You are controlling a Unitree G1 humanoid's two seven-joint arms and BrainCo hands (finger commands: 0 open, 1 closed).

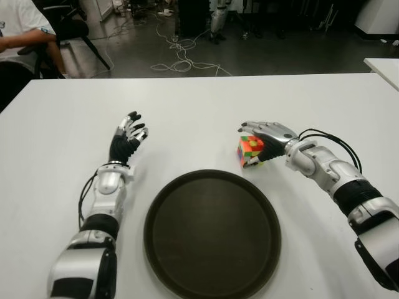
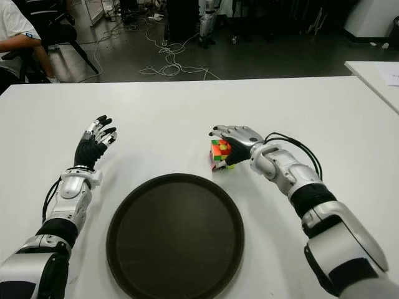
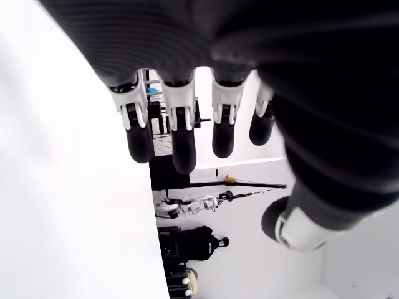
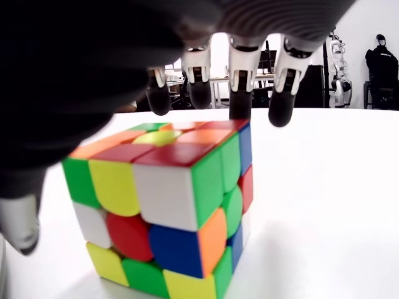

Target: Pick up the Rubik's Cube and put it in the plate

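1. The plate (image 1: 212,233), a dark round tray with a raised rim, lies nearest on the white table (image 1: 62,124); its near edge runs close to the table's near side, and it holds nothing.
2. Left of the plate, the left hand (image 1: 128,138) shows above bare tabletop, fingers extended and loosely spread, grasping nothing. Wide bare surface lies around it to the left and beyond.
3. Just past the plate's far right rim stands the Rubik's Cube (image 1: 249,151), flat on the table and apart from the rim by a narrow strip of white.
4. The right hand (image 1: 267,134) arches over the cube from the right. In the right wrist view its fingertips (image 4: 240,103) hang just above the cube's top face and far edge, with the thumb down on the cube's side; the fingers are not clamped on it.
5. Beyond the cube the table stretches bare to its far edge.
6. Past that edge are dark floor, loose cables (image 1: 181,59), and a seated person (image 1: 22,37) at far left.
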